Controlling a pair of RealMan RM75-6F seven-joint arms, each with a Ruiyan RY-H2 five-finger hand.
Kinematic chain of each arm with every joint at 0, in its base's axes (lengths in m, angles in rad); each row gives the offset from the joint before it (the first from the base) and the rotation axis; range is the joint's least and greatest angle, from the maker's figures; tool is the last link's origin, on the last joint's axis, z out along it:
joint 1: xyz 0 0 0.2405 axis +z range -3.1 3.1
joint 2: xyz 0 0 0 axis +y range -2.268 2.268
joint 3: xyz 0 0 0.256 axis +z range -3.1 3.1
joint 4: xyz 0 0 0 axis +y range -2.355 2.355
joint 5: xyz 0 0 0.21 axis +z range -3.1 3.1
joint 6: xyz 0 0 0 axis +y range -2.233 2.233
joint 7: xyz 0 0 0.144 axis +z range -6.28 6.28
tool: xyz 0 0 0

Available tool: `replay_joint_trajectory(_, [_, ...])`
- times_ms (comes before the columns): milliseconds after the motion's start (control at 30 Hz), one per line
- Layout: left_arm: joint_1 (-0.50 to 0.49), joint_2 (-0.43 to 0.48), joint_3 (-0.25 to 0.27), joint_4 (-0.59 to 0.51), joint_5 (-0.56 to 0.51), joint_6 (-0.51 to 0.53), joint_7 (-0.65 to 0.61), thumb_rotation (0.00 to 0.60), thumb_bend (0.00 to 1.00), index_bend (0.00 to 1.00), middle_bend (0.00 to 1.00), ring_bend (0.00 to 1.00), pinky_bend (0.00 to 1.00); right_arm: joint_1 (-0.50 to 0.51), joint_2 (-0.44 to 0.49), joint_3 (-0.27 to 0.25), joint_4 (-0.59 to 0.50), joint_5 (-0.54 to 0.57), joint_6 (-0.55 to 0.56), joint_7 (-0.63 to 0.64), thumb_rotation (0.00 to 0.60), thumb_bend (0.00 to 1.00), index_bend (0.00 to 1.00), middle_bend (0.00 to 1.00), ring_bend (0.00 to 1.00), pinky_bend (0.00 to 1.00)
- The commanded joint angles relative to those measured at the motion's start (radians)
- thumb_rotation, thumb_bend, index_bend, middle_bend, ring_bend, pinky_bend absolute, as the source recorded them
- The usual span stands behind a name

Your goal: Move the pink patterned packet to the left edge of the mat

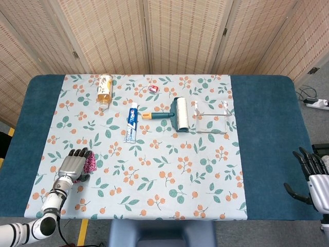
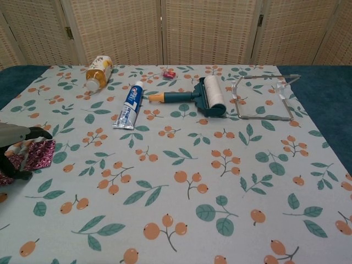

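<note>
Left hand (image 1: 73,164) lower left of frame, fingers loosely extended, lying flat over pink patterned packet (image 1: 91,161) near mat (image 1: 169,170) left side; real grip can't tell. Right hand (image 1: 312,177) lower right, fingers spread, empty.

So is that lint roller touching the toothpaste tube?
No, the lint roller lies apart from the toothpaste tube, with bare mat showing between its orange handle tip and the tube.

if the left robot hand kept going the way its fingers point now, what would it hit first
Probably the pink patterned packet, which already lies at and partly under the left robot hand. Beyond it that line runs over bare floral mat; the white toothpaste tube seems off to one side, though depth is unclear.
</note>
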Motion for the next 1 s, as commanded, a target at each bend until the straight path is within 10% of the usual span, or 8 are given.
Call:
replay_joint_trajectory(33, [-0.006, -0.003, 0.003, 0.006, -0.012, 0.002, 0.0, 0.519, 0.36, 0.05, 0.0, 0.0, 0.0, 0.0, 0.0, 0.0, 0.001, 0.0, -0.001, 0.0, 0.536, 0.34, 0.0, 0.0, 0.0, 0.0])
replay_joint_trajectory(1000, [-0.011, -0.018, 0.026, 0.01, 0.007, 0.06, -0.022, 0.541, 0.36, 0.19, 0.0, 0.0, 0.0, 0.0, 0.0, 0.002, 0.002, 0.0, 0.001, 0.003, 0.535, 0.34, 0.0, 0.0, 0.0, 0.0])
